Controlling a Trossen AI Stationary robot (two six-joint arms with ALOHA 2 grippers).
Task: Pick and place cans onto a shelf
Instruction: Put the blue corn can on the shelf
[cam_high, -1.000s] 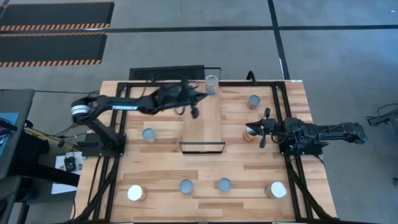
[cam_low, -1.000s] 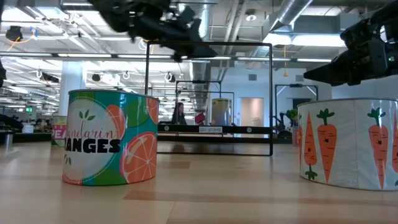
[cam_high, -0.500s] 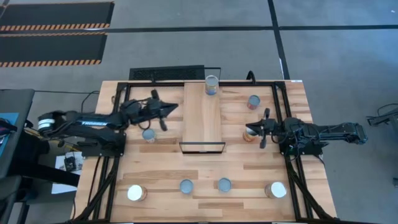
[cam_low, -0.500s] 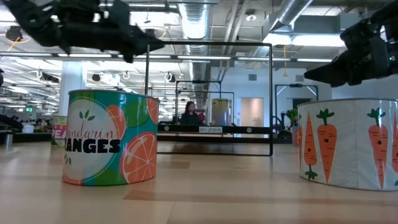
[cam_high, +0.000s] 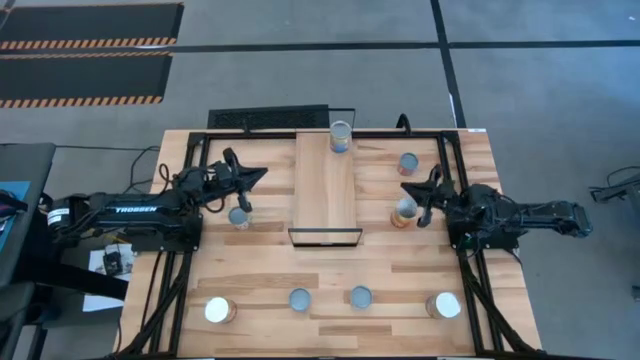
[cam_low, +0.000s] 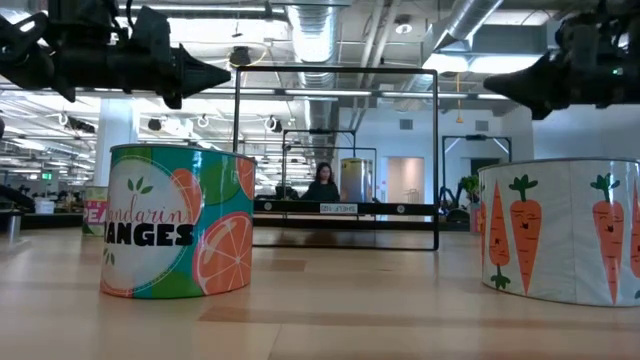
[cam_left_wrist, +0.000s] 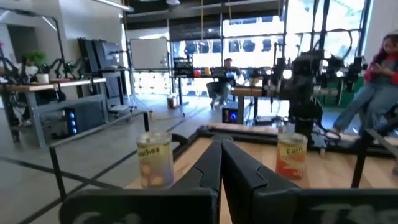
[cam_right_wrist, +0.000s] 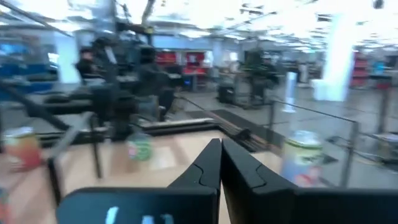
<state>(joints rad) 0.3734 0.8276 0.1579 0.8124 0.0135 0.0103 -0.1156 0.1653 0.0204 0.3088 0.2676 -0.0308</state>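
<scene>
Since the cans (cam_high: 240, 216) look rigid, light and smooth-walled, the curved sides are the place to grip. Left gripper (cam_high: 243, 185) and right gripper (cam_high: 418, 200) both have closed, empty fingers; 1 can (cam_high: 341, 137) stands on the shelf (cam_high: 326, 190).

Looks like a big open robotics lab, kinda industrial. Exposed ducts (cam_low: 455, 25) and strip lights overhead, grey concrete floor (cam_high: 300, 80) with hazard-striped mats (cam_high: 85, 25), more benches (cam_left_wrist: 46, 90) loaded with gear, a whiteboard (cam_left_wrist: 148, 55), and a person (cam_low: 322, 183) sitting way back.
</scene>
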